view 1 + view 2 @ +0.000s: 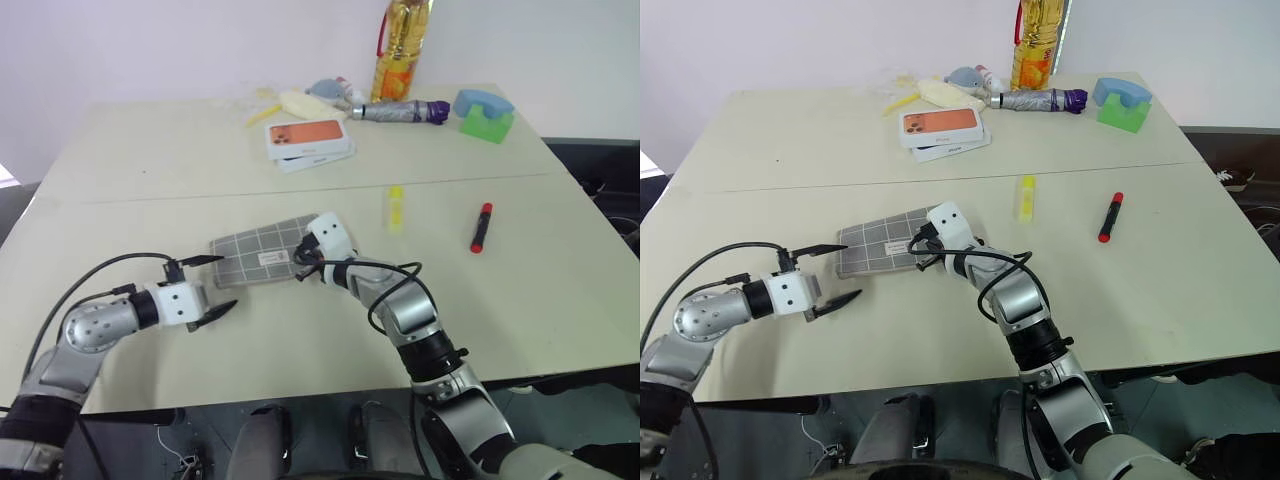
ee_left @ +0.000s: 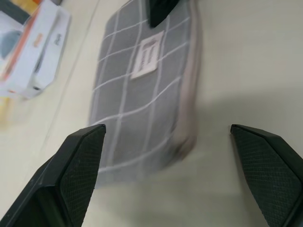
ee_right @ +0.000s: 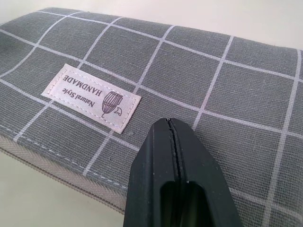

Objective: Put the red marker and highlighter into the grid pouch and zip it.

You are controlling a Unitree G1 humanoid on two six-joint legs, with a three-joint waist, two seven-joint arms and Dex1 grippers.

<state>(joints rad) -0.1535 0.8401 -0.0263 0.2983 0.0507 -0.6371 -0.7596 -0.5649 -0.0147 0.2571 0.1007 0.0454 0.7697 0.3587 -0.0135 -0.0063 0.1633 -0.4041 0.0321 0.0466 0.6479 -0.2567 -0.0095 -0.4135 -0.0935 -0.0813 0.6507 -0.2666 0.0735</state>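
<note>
Grid pouch (image 1: 262, 254): flat on the counter (image 1: 150, 160), long axis crosswise, zipper edge toward the robot.
Right gripper (image 3: 176, 142): fingers shut, empty, pressing the pouch's right end.
Left gripper (image 1: 212, 284): fingers wide apart, empty, just beside the pouch's left end.
Highlighter (image 1: 396, 208), red marker (image 1: 481, 226): well apart, rightward.

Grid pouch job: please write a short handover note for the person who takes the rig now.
Left gripper: jaws wide open, holding nothing, at the near-left end of the grid pouch.
Right gripper: jaws shut, tips pressing on top of the pouch beside its white label, gripping nothing.
The pouch lies flat on the table; whether its zipper is open, I cannot tell.
The highlighter and the red marker lie on the table to the right of the pouch, apart from it.
Done: nothing inside yet.
Left: put both pens in, then zip.
</note>
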